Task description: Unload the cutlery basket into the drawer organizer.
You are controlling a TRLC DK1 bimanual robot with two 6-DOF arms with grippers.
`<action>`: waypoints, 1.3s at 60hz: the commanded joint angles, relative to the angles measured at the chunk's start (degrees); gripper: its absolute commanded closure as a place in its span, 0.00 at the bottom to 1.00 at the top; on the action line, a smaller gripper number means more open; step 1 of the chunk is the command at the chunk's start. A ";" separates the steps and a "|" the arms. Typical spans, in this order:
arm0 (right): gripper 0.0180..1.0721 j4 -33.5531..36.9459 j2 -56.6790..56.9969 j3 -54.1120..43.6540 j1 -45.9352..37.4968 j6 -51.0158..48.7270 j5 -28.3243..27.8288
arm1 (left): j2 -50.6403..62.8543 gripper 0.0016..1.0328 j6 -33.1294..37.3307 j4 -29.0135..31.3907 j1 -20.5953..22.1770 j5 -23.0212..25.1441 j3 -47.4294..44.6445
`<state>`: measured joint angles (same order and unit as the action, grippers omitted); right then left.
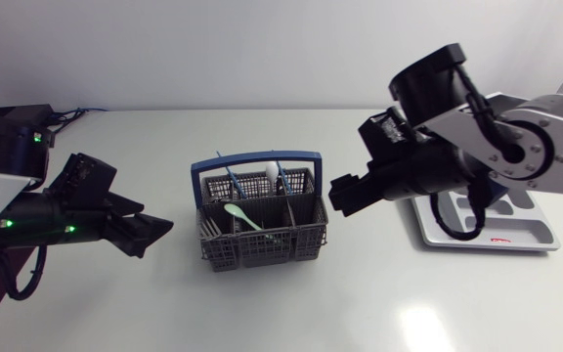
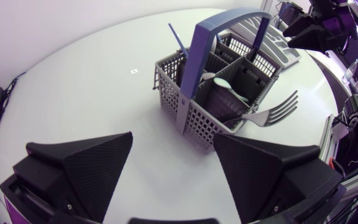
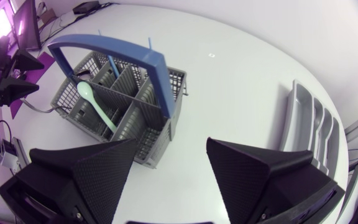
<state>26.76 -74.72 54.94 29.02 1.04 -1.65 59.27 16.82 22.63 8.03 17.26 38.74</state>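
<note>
My left gripper was released, its two wedge fingers spread wide with nothing between them, and it hung low over the white table just beside the cutlery basket, pointing at it. My right gripper was also spread and held nothing. It sat on the basket's other side, a little above the table and aimed toward the basket's blue handle.

The grey basket stood upright near the table's middle, between my two arms. A pale green spoon lay slanted across its compartments, bowl up. A white spoon and two thin blue-handled pieces stood in the rear compartments. In the left wrist view, a metal fork leaned out over the rim, tines pointing away from the basket.

The grey drawer organizer lay flat on the table under my right arm, well apart from the basket.
</note>
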 commanded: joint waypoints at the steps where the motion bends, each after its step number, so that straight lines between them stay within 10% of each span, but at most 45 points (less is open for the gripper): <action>1: 0.17 -0.75 1.42 -3.52 -1.77 -0.60 0.33 | 2.70 0.12 1.37 -1.45 0.67 -0.21 1.86; 54: 0.17 -7.87 -7.72 -5.72 4.82 -0.16 -0.11 | 26.60 0.13 1.20 -15.95 2.95 -4.60 9.60; 78: 0.13 -7.25 1.33 -10.82 -0.80 -6.14 -0.28 | 7.71 0.13 7.44 -9.54 -1.97 0.41 1.25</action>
<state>19.27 -73.38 46.00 28.34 -4.23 -1.72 68.90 22.50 11.88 5.15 16.75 42.28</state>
